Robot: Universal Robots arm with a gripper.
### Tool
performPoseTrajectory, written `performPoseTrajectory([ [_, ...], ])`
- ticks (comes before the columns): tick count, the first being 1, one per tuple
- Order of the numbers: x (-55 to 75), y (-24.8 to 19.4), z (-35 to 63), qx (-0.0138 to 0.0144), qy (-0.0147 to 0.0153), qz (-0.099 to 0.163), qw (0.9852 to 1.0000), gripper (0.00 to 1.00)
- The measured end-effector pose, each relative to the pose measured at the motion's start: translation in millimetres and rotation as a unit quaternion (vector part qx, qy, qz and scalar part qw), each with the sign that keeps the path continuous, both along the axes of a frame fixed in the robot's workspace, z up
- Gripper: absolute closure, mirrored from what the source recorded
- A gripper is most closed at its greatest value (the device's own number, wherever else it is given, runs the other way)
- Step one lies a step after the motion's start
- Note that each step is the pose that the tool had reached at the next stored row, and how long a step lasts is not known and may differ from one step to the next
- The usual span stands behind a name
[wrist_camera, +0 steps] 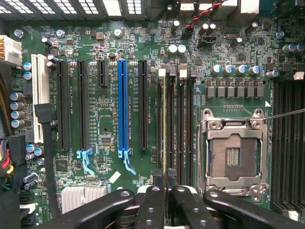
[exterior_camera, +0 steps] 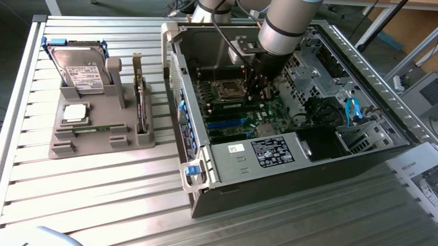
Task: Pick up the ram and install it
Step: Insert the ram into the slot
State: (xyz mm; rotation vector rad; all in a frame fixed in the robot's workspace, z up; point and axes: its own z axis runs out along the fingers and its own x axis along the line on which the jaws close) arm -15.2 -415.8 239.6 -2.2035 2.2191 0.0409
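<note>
My gripper [wrist_camera: 165,185] is shut on the ram [wrist_camera: 165,124], a thin stick seen edge-on as a narrow yellowish line between the two fingers [wrist_camera: 153,200]. It hangs in line with the outermost of the black memory slots [wrist_camera: 183,124], beside the open processor socket [wrist_camera: 233,152]. I cannot tell whether its lower edge touches the slot. In the exterior view the arm reaches down into the open computer case [exterior_camera: 205,154], with the gripper [exterior_camera: 260,92] just above the motherboard [exterior_camera: 263,115] next to the socket [exterior_camera: 229,90].
A grey holder [exterior_camera: 89,143] at the exterior view's left carries a hard drive [exterior_camera: 81,69], a silver processor [exterior_camera: 75,113], another green stick [exterior_camera: 92,129] lying flat and an upright expansion card [exterior_camera: 141,102]. Case walls, drive cages and cables [exterior_camera: 352,110] surround the board. A blue slot [wrist_camera: 123,105] lies nearby.
</note>
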Motion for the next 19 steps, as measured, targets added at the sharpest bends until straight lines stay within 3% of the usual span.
performPoseTrajectory([
  [19,-0.1,0.7,-1.9,-0.0001,-0.0001,0.000,1.0000,0.88],
])
